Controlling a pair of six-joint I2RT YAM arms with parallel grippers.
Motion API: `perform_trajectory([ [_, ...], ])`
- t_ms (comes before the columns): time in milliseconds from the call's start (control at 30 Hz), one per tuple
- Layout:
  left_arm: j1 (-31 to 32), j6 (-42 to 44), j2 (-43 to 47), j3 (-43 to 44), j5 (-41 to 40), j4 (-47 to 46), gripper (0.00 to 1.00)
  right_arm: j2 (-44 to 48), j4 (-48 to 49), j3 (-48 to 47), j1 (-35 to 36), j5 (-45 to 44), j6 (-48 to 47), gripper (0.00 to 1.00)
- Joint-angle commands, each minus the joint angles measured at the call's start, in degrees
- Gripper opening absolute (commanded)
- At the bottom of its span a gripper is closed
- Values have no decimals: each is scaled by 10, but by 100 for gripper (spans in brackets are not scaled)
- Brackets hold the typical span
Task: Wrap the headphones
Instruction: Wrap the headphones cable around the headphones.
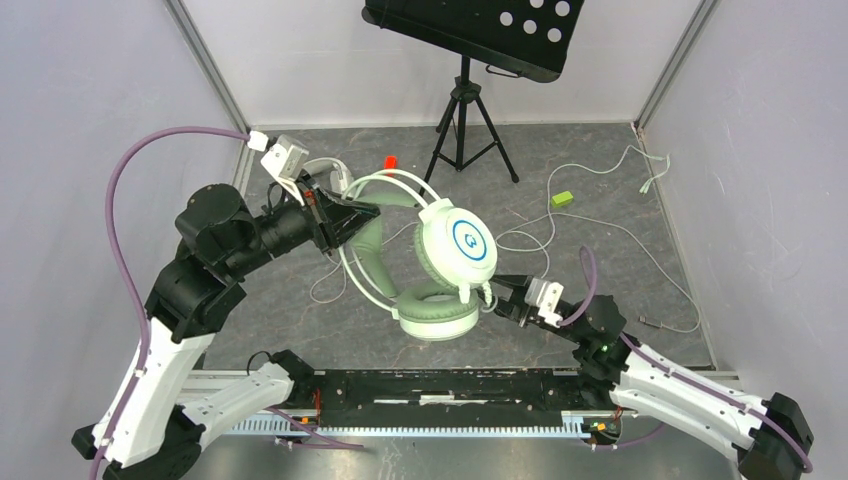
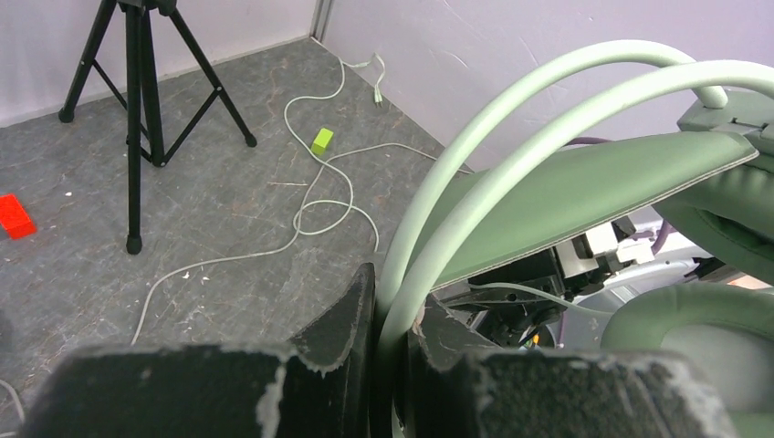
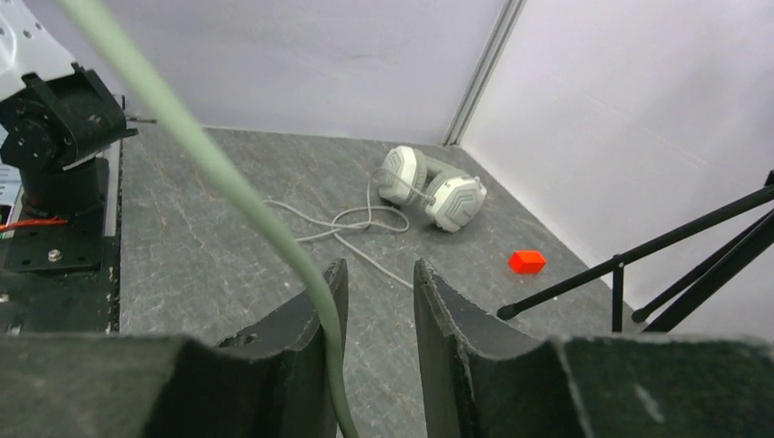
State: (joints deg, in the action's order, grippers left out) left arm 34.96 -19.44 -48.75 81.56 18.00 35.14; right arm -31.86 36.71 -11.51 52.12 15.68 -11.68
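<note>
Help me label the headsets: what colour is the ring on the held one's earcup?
Blue, on the white earcup of the headset; the top view shows it best.

My black two-fingered left pincer (image 1: 362, 216) is clamped tight, its arm raised and reaching inward; my black right pincer (image 1: 500, 297) sits lower, jaws parted.

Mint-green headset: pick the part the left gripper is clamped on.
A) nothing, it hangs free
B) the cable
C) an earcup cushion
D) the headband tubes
D: in the left wrist view the left gripper is shut on the headband tubes, with the earcup cushion off to the side.
</note>
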Motion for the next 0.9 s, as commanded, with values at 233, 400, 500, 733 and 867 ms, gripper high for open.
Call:
perform_trajectory([
  [233, -1, -29, -1, 26, 34, -35, 18, -18, 28, 23, 1, 16, 0, 0],
  [400, -1, -36, -9, -4, 192, -66, 18, -71, 52, -15, 0, 19, -28, 0],
  [500, 0, -36, -8, -30, 236, -66, 18, -105, 50, -49, 1, 8, -49, 8],
  [733, 0, -23, 1, -84, 281, -50, 17, -162, 108, -74, 1, -33, -83, 28],
  [867, 0, 4, 5, -101, 281, -19, 18, -187, 148, -72, 0, -39, -88, 21],
])
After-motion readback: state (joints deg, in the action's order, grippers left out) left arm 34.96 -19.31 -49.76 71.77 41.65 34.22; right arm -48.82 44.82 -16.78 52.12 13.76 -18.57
